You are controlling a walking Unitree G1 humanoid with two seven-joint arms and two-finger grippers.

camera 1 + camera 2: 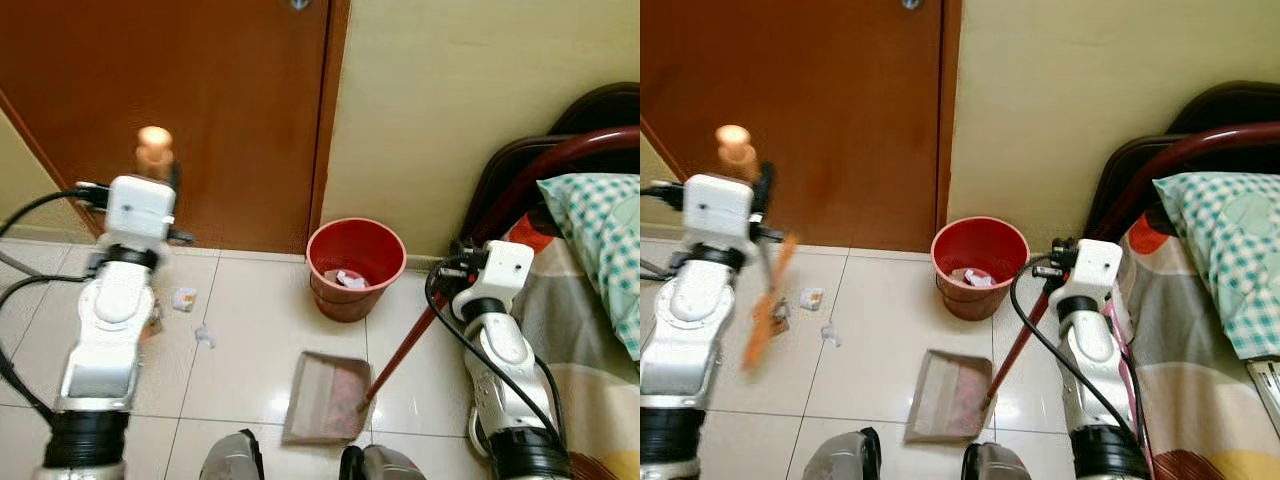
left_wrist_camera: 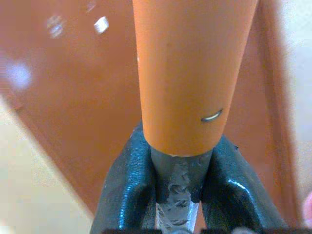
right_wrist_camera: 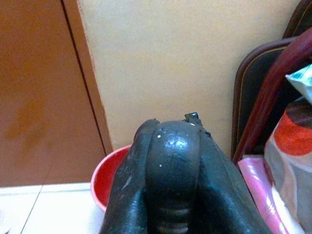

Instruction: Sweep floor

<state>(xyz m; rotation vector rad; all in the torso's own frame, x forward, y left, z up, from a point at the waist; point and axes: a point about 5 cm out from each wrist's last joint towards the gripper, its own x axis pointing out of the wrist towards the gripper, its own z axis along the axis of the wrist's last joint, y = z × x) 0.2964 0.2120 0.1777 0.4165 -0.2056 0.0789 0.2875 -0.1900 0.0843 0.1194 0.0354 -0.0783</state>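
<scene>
Left gripper (image 2: 178, 195) fingers clamp the broom handle (image 2: 187, 73); right gripper (image 1: 1052, 268) fingers are closed on the dustpan handle (image 1: 400, 355). Scraps (image 1: 195, 318) lie beside the dustpan (image 1: 325, 397). Risk: a wide stroke scatters them.

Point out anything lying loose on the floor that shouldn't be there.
Three scraps of litter and lie on the tiles near the door, left of the dustpan, not yet swept up. The red bin already holds some trash. The left claw grips the orange broom handle.
</scene>
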